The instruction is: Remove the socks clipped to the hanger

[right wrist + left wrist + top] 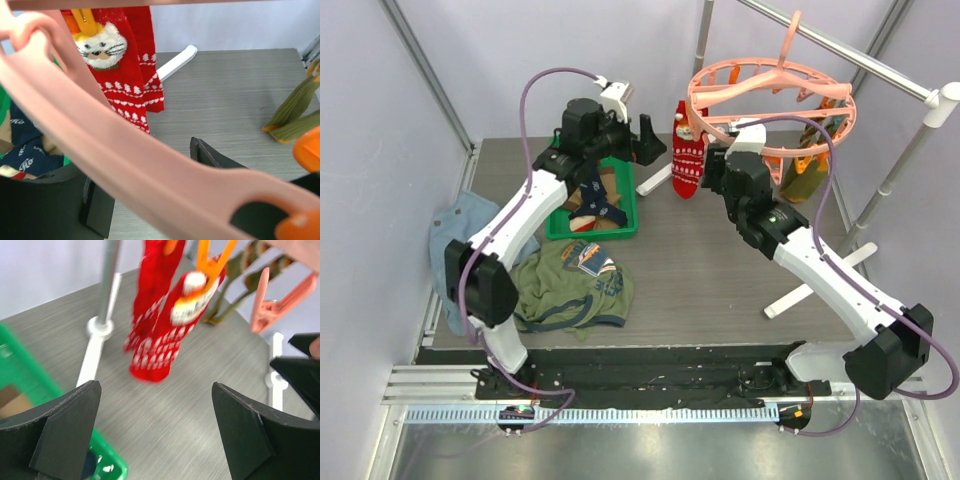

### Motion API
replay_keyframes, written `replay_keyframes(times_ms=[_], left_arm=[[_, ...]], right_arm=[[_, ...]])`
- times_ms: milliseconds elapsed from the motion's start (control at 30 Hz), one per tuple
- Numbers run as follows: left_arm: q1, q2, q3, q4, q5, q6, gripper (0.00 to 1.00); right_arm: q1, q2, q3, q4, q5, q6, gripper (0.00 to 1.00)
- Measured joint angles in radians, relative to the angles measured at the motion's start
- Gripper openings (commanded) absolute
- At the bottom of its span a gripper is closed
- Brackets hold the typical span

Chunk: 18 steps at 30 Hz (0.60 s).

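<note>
The left gripper (155, 387) has its fingers (65, 432) spread wide with nothing between them, facing the red socks (162, 325) clipped under the hanger (770, 100). The right gripper (140, 165) sits at the hanger's pink ring, which crosses in front of its fingers (210, 155); I cannot tell whether they clench it. The right wrist view shows a white cat face on one red sock, where the left wrist view gives only a blur. The olive socks (292, 112) hang on the hanger's right side. Only the top view shows the hanger's hook over the white rail (840, 47). Left of the hanger, a green bin (610, 232) on the bench (720, 270) holds a navy sock (25, 160) whose white script is unreadable.
</note>
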State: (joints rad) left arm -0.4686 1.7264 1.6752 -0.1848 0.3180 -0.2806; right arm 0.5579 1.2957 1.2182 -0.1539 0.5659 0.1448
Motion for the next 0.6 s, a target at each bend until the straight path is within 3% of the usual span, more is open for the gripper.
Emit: replay_keyframes(times_ms=[267,367,467,500,600], left_arm=[[0.000,0.226,0.224,0.021,0.174,0.005,0.94],[0.000,0.274,0.269,0.036,0.226,0.000,0.80],[0.000,0.304,0.298,0.058,0.275,-0.016,0.51],[0.000,0.310,0.301,0.068,0.288,-0.026,0.34],[-0.001,0.314,0.300,0.089,0.320,-0.045,0.12]], right_arm=[[-0.011,-0.043,-0.021,-0.020,-0.018,0.039,0.61],[-0.013,-0.052,-0.023,-0.028,-0.020,0.045,0.61],[-0.017,-0.059,-0.023,-0.037,-0.026,0.047,0.61],[-0.018,-0.061,-0.023,-0.038,-0.028,0.047,0.61],[-0.019,-0.068,-0.024,-0.045,-0.036,0.050,0.61]])
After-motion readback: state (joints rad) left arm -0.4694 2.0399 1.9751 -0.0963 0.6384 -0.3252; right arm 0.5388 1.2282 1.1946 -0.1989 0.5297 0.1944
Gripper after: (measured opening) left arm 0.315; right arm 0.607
